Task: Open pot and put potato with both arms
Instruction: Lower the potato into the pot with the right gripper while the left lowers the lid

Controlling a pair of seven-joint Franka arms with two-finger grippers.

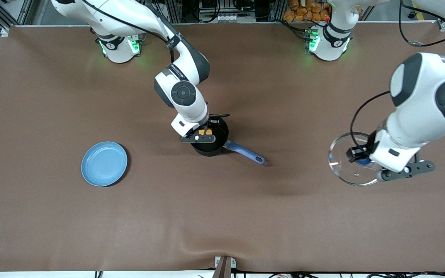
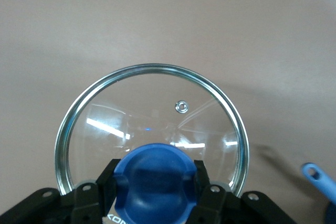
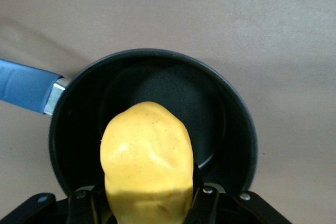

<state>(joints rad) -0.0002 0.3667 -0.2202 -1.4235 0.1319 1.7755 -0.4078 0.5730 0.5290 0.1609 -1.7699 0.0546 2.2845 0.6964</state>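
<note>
Brown counter (image 1: 52,216) is carrying the pot (image 1: 209,143) at centre, handle at four o'clock. Right pincer (image 3: 149,203) is gripping the potato (image 3: 147,161) over the open pot, likely for dropping. Left pincer (image 2: 155,195) is holding the glass lid (image 2: 152,114) clear, by its knob.

Some legible letters beside the lid's knob.
</note>
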